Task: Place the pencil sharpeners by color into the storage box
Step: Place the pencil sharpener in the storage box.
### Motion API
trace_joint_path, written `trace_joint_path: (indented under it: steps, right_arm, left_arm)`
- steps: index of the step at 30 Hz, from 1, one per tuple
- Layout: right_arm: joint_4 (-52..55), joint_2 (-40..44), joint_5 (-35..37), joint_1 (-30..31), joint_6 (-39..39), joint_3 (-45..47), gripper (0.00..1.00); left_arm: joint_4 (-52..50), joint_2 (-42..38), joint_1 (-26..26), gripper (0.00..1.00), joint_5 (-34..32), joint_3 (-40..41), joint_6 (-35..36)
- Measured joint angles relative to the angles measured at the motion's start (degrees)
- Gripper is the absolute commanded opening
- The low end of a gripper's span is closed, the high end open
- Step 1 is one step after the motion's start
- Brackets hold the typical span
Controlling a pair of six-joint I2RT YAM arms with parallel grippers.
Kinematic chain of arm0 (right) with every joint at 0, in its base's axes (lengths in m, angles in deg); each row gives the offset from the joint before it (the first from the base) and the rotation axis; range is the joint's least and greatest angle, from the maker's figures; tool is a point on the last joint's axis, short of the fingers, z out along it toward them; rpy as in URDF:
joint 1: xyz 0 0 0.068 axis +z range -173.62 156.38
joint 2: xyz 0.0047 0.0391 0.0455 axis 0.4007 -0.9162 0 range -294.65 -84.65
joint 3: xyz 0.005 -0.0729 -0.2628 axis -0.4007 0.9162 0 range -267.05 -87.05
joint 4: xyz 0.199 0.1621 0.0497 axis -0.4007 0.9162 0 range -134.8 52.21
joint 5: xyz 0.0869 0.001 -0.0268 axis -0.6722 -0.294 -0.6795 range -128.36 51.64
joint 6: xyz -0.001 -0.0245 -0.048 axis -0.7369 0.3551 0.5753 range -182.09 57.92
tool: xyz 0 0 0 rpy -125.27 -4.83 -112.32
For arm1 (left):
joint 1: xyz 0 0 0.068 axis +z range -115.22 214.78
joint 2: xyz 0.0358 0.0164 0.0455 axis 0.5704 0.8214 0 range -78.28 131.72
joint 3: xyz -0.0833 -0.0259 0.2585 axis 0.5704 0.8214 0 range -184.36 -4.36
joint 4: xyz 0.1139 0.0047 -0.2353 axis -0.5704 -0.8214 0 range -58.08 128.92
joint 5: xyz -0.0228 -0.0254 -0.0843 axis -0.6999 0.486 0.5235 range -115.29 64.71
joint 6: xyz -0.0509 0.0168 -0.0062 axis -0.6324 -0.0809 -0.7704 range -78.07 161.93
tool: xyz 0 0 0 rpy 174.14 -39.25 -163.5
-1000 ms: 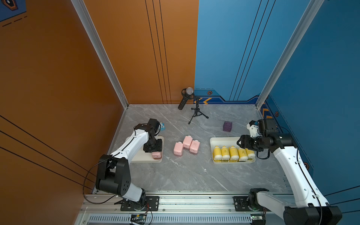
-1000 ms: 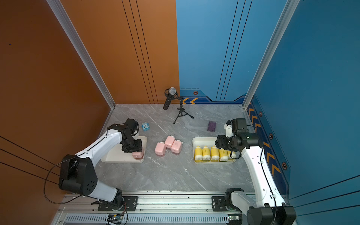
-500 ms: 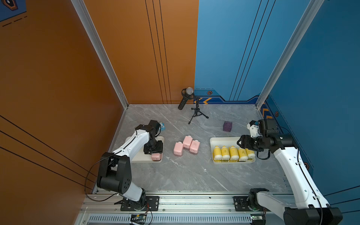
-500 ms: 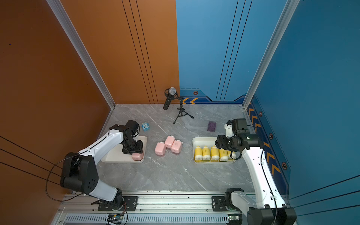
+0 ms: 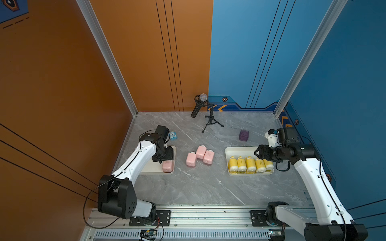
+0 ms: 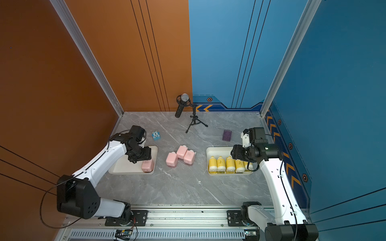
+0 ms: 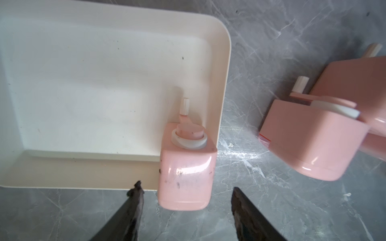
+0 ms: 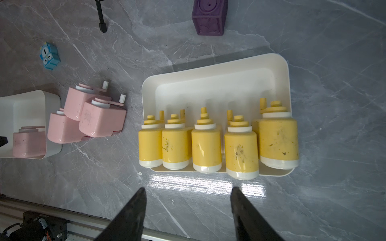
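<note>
My left claw (image 7: 186,189) has spread, releasing the pink boxy plastic sharpener (image 7: 186,175) in the near-right corner of the cream plastic tray (image 7: 94,83). Retract straight up, jaws clear of it.

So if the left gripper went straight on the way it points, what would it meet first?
Most likely the pink sharpener in the corner of the tray, centred between the left gripper's open jaws. Depth is unclear; one jaw might catch the tray rim as well.

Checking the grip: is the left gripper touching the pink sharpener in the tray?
Apart. Left wrist view shows the left gripper open, gaps between its fingers and the pink sharpener.
</note>
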Motion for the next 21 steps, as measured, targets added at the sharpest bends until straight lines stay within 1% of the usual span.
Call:
trace_joint_path:
  steps: [4,8,11,16,21]
  right_arm:
    - [0.00,0.00,-0.02,-0.13,0.00,0.00,0.65]
    - [0.00,0.00,-0.42,-0.44,0.04,0.00,0.65]
    - [0.00,-0.02,-0.74,-0.50,0.24,0.00,0.65]
    - [0.00,-0.02,-0.85,-0.66,0.66,0.00,0.65]
    - [0.00,-0.02,-0.85,-0.74,0.66,0.00,0.65]
  left_arm:
    - [0.02,-3.32,-0.48,0.70,-0.37,-2.38,-0.79]
    - [0.04,-2.80,-3.72,0.72,-0.15,-4.07,-1.20]
    - [0.02,-0.09,-7.19,0.73,0.17,-4.87,-1.38]
    - [0.04,6.95,-12.41,0.74,0.94,-7.26,-1.36]
    - [0.09,14.08,-16.57,0.75,1.95,-11.78,-0.48]
